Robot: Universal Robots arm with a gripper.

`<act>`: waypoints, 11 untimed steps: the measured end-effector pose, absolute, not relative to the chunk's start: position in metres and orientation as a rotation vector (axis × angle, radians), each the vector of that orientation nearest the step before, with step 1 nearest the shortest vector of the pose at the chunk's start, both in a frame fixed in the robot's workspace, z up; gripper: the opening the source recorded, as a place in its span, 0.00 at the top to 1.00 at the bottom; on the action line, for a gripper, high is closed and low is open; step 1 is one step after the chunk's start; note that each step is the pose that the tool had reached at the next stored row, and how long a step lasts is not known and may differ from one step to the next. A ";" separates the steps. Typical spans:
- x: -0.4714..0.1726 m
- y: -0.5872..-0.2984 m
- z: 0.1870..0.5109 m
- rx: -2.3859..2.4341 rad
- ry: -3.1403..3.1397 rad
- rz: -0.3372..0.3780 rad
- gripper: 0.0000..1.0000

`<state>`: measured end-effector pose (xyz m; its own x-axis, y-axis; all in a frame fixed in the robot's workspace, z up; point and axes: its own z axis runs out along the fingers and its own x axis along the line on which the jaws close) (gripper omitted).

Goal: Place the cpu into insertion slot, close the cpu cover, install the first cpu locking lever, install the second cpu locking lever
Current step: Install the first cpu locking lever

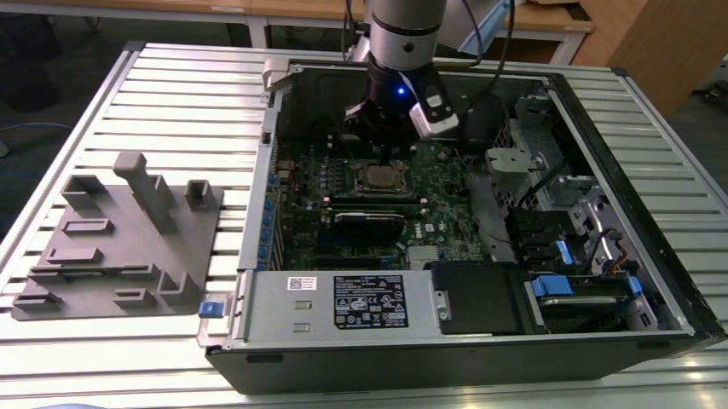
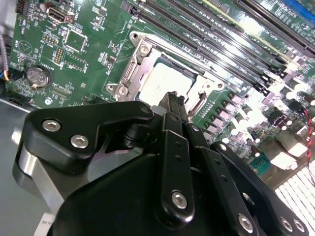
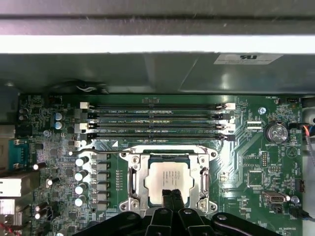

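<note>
The cpu (image 3: 167, 177) lies flat in the insertion slot (image 3: 170, 153) on the green board, its silver-grey top showing. The cpu cover (image 3: 133, 183) is a silver frame lying down around the chip. In the exterior view the cpu (image 1: 379, 177) sits just below the arm's wrist, inside the open computer case. My gripper (image 3: 171, 200) hovers at the chip's edge with its black fingers (image 2: 173, 103) pressed together and nothing between them. In the second wrist view the cpu (image 2: 164, 82) sits in the cover (image 2: 129, 74) just beyond the fingertips. A thin metal lever (image 3: 98, 152) runs along one side of the socket.
Several long black memory slots (image 3: 157, 123) run beside the socket. A coin battery (image 3: 277, 132) and a row of capacitors (image 3: 79, 174) flank it. The case wall (image 1: 273, 170), drive bays (image 1: 569, 221) and power supply (image 1: 341, 302) surround the board. A grey fixture (image 1: 119, 239) sits on the table at the exterior view's left.
</note>
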<state>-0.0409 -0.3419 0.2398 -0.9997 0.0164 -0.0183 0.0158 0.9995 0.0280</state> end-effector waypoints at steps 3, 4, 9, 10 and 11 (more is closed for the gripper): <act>-0.041 -0.342 0.240 0.025 3.122 0.044 0.89; -0.041 -0.342 0.240 0.025 3.122 0.044 0.89; -0.049 -0.342 0.240 0.025 3.122 0.043 0.89; -0.053 -0.342 0.240 0.025 3.121 0.044 0.89; -0.057 -0.342 0.240 0.025 3.120 0.044 0.89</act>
